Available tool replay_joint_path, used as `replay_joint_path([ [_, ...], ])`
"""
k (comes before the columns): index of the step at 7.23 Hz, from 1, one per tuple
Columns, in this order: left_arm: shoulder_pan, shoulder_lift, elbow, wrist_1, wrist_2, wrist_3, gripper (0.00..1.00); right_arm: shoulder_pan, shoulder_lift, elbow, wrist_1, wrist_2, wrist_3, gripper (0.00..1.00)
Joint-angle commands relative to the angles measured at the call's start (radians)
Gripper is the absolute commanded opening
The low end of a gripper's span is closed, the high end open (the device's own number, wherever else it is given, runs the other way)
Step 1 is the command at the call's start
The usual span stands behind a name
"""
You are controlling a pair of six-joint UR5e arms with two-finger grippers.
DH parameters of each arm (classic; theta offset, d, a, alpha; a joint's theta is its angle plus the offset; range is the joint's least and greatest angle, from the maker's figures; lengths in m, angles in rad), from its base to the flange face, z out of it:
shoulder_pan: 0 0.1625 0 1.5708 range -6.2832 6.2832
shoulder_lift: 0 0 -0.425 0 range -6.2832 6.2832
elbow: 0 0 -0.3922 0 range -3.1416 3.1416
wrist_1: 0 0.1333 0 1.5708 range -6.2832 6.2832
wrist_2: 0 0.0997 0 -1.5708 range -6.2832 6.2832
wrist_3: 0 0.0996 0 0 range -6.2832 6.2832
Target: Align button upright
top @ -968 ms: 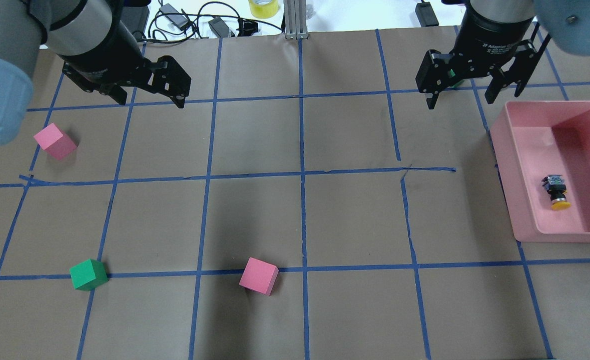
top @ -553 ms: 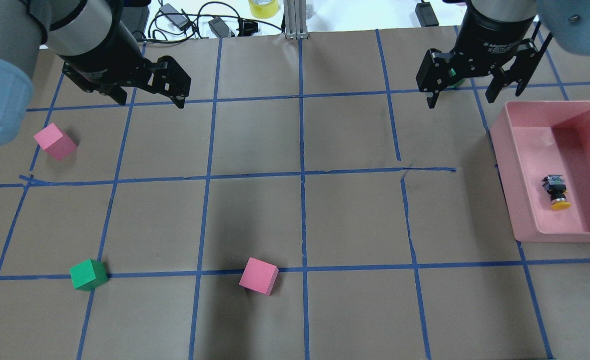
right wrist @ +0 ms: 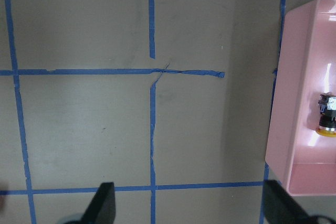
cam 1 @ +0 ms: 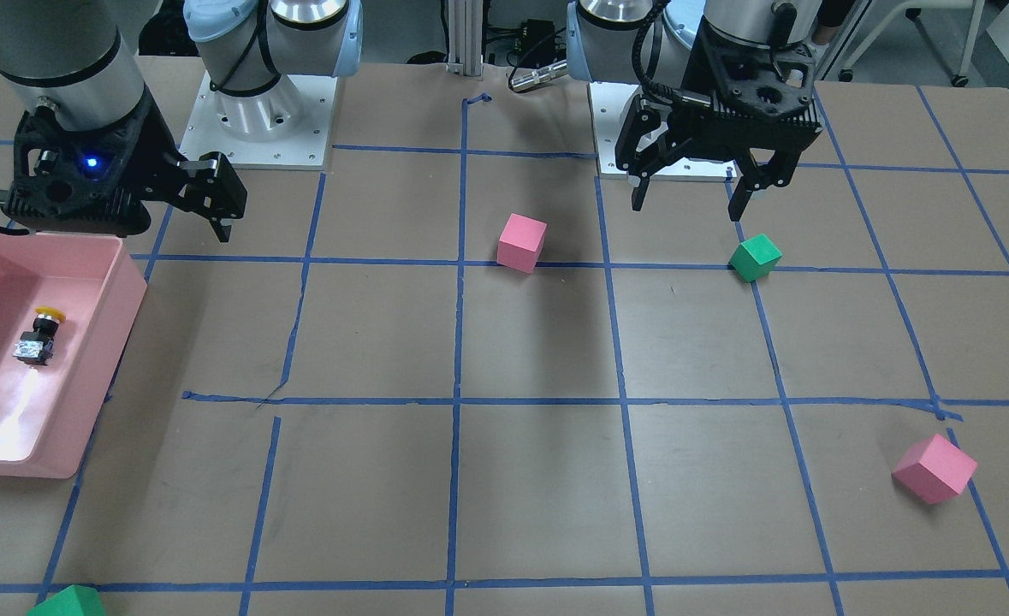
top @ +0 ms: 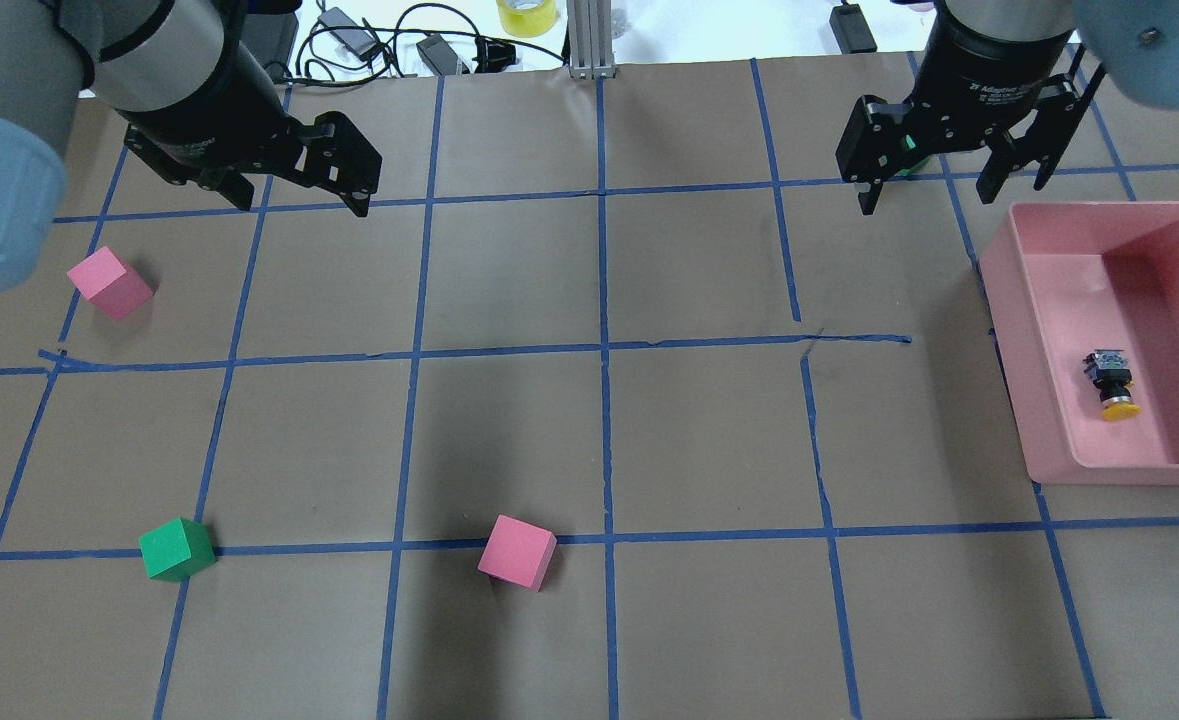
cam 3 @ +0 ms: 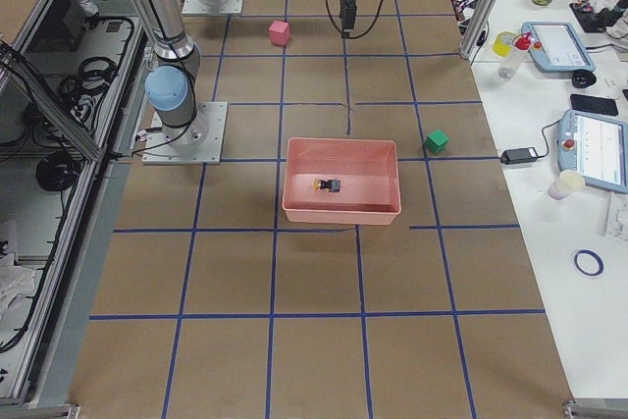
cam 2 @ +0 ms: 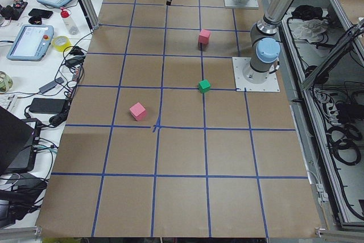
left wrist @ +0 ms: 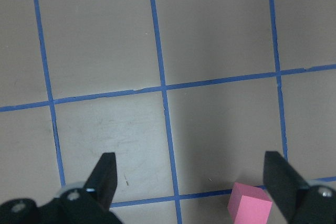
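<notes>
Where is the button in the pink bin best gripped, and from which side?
Probably its black middle body, from straight above, fingers across its long axis: the button lies on its side on the pink bin floor, apart from the walls.

Left pincer (top: 301, 203), right pincer (top: 934, 195): agape

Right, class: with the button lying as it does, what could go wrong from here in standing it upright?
1. The button lies on its side inside the pink bin; the open right end effector might clip the bin's wall going in.
2. Its round body and cap could roll or slip when pinched.
3. Set upright, it may topple.
</notes>
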Motion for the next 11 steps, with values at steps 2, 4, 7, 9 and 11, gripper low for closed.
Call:
replay_joint_path([
  [2,0.0,0.0,0.0,0.0,0.0,0.0,1.0,-0.035,0.006,0.006,-0.011,-0.004,0.0,1.0],
  [4,0.0,0.0,0.0,-0.002,0.0,0.0,1.0,-0.097,0.009,0.015,-0.016,-0.002,-0.013,1.0],
  [7,0.0,0.002,0.0,-0.003,0.0,0.0,1.0,-0.213,0.014,0.021,-0.012,-0.001,-0.029,1.0],
  [9,0.0,0.002,0.0,-0.003,0.0,0.0,1.0,-0.26,0.014,0.044,-0.054,-0.008,-0.052,1.0],
  [11,0.0,0.002,0.0,-0.005,0.0,0.0,1.0,-0.327,0.022,0.105,-0.223,-0.057,-0.222,1.0],
])
